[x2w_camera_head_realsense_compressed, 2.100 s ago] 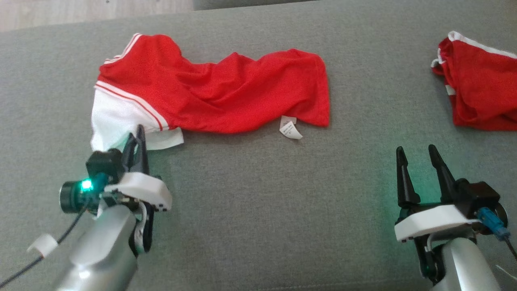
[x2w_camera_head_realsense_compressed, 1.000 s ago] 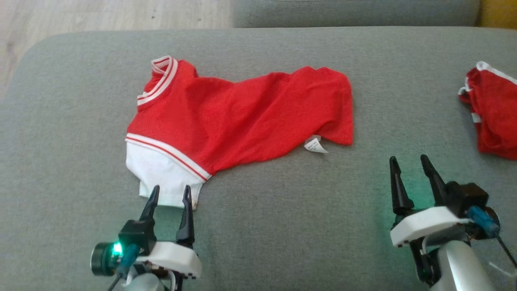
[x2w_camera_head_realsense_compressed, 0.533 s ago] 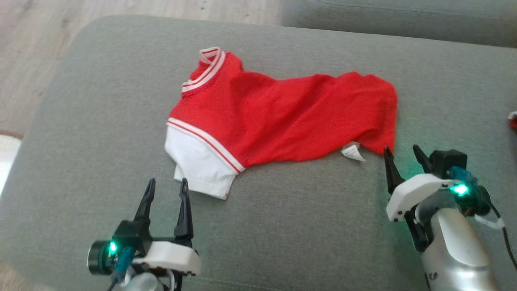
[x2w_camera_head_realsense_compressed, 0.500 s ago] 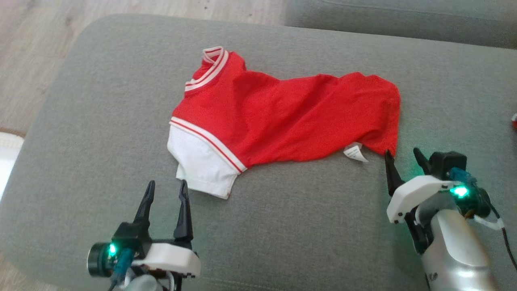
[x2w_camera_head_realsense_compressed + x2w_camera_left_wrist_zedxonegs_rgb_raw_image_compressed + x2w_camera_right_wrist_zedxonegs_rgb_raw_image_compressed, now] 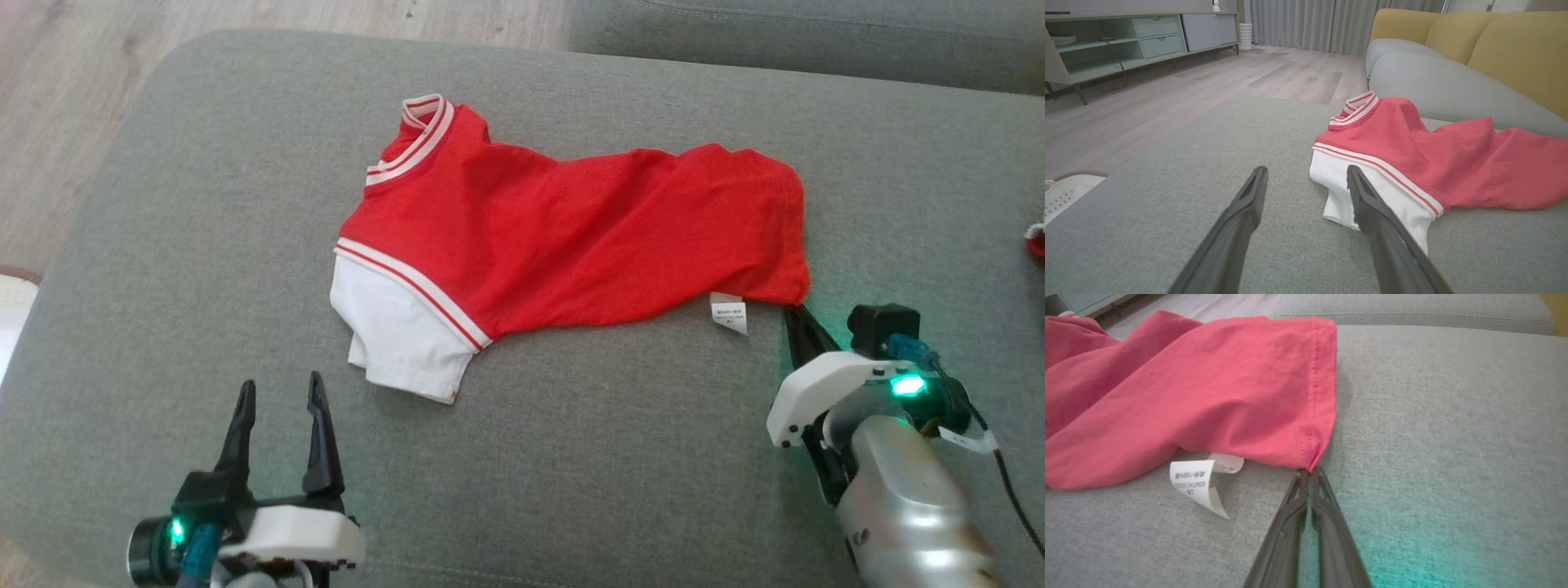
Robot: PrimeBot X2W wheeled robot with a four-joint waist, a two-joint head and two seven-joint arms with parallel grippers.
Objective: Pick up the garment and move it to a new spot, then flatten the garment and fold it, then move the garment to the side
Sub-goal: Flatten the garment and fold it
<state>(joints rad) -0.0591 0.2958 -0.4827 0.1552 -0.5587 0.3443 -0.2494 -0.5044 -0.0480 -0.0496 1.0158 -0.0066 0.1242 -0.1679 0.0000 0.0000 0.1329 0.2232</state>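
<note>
The garment (image 5: 571, 237) is a red shirt with a white sleeve and a striped collar, lying crumpled across the grey sofa seat (image 5: 571, 457). My right gripper (image 5: 793, 310) is shut, its tips pinching the shirt's lower right hem corner (image 5: 1310, 457). A white care label (image 5: 1196, 486) lies just left of that corner. My left gripper (image 5: 277, 390) stands open on the cushion, a little short of the white sleeve (image 5: 1339, 192) and holding nothing. The right finger (image 5: 1372, 212) overlaps the sleeve in the left wrist view.
Another red cloth (image 5: 1035, 241) peeks in at the right edge. Wooden floor (image 5: 65, 98) lies past the seat's left edge, with a white basket (image 5: 1065, 192) beside it. Yellow backrests (image 5: 1515, 45) rise behind the seat, and a low cabinet (image 5: 1126, 41) stands across the room.
My right gripper has closed on the shirt's lower right corner. My left gripper has drawn back and to the left, away from the white sleeve.
</note>
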